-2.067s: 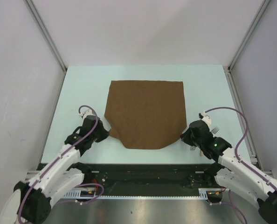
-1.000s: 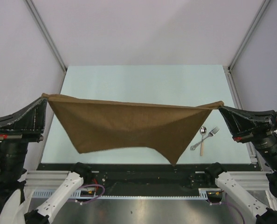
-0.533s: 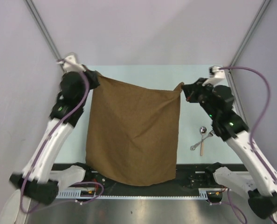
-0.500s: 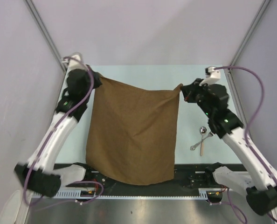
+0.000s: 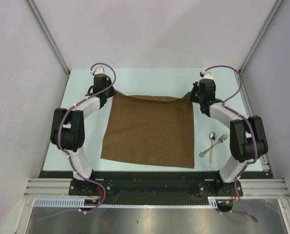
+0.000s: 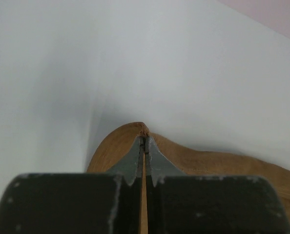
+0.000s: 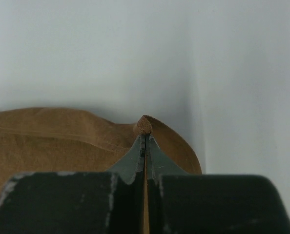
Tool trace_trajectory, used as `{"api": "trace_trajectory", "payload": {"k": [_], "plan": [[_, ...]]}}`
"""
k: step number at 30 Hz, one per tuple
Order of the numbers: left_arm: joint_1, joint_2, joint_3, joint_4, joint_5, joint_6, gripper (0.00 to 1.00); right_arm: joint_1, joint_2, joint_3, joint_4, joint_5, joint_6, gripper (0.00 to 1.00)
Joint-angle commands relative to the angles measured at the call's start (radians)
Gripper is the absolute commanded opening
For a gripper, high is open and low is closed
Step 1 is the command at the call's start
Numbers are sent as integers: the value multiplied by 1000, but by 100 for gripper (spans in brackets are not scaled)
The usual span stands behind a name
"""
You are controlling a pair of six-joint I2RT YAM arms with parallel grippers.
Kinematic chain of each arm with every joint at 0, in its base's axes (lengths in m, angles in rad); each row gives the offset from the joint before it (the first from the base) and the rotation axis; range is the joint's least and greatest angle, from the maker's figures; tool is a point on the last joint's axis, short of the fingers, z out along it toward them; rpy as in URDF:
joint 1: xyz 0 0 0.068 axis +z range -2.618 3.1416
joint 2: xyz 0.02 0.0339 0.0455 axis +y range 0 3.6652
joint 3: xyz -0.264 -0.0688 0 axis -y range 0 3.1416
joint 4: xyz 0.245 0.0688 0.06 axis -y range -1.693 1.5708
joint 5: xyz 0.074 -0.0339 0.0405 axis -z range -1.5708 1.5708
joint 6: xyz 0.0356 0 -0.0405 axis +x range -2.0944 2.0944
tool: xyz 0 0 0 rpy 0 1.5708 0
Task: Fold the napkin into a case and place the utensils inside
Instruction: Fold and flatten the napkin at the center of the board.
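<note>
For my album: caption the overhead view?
Left arm, right arm pinch brown napkin by far corners; spoon and fork alongside.

Past the far edge of the dark-brown cloth napkin (image 5: 150, 129), between my left pincer (image 5: 110, 93) and right pincer (image 5: 191, 95), the pale-blue surface (image 5: 150, 80) lies open; on the napkin's right, the silver metal spoon and fork (image 5: 212, 146) lie on the surface.

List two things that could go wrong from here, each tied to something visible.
1. The left hand and the right hand each pinch only the very tip of a napkin corner; the cloth might slip out when pulled.
2. The spoon and fork lie close beside the napkin's right edge, near the right arm; a sweeping fold could knock them.
</note>
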State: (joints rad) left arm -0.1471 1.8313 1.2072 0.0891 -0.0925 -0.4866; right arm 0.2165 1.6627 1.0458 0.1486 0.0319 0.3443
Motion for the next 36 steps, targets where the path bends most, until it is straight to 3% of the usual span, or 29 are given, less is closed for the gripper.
{"api": "trace_trajectory", "payload": {"k": [1,9,15,22,29,36], "plan": [[9,32,136,66,85,-20,0,-2,78,166,-3,-21,-53,0],[12,-165,8,-202,106,-131,0,1,-119,94,-303,-21,61,0],[15,-369,-227,-267,175,-173,0,12,-348,-85,-483,-23,156,0],[15,-533,-492,-268,350,-175,0,29,-581,-309,-599,-180,238,0],[21,-749,-607,-400,260,-144,0,89,-684,-461,-659,-237,308,0],[26,-826,-592,-512,209,-99,0,112,-733,-477,-716,-178,323,0]]}}
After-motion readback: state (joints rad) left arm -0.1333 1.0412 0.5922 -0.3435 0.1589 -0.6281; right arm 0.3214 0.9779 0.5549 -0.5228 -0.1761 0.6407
